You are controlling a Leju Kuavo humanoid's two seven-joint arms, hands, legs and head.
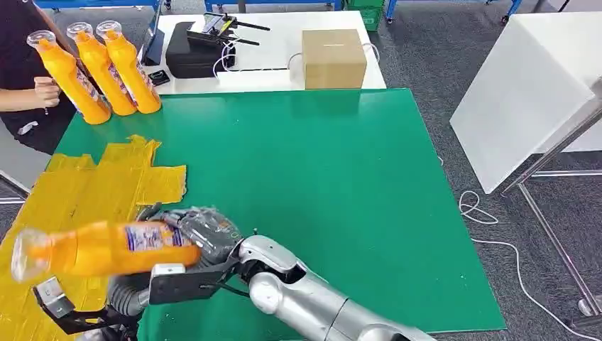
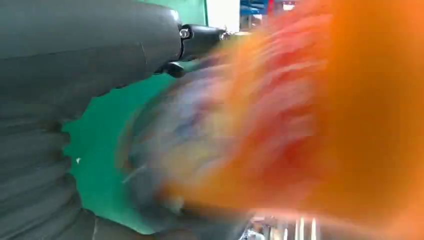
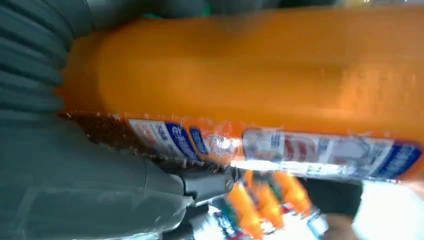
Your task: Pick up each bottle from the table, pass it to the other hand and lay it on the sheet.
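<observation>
An orange bottle (image 1: 106,249) with a clear cap hangs on its side over the near left of the green mat (image 1: 319,177), cap end over the yellow sheet (image 1: 92,185). My right hand (image 1: 206,231) reaches across from the right and grips its base end; the right wrist view has the bottle (image 3: 250,75) lying close against that hand (image 3: 60,190). My left hand (image 1: 124,298) sits just under the bottle. In the left wrist view the bottle (image 2: 325,115) is a blurred mass in front of that hand (image 2: 75,75), whose thumb stretches out. Three more orange bottles (image 1: 106,71) stand at the mat's far left corner.
A person (image 1: 21,78) stands at the far left beside the standing bottles. Behind the mat a white table holds a cardboard box (image 1: 334,58) and a black case (image 1: 195,50). A white panel (image 1: 525,99) and cables on the floor lie to the right.
</observation>
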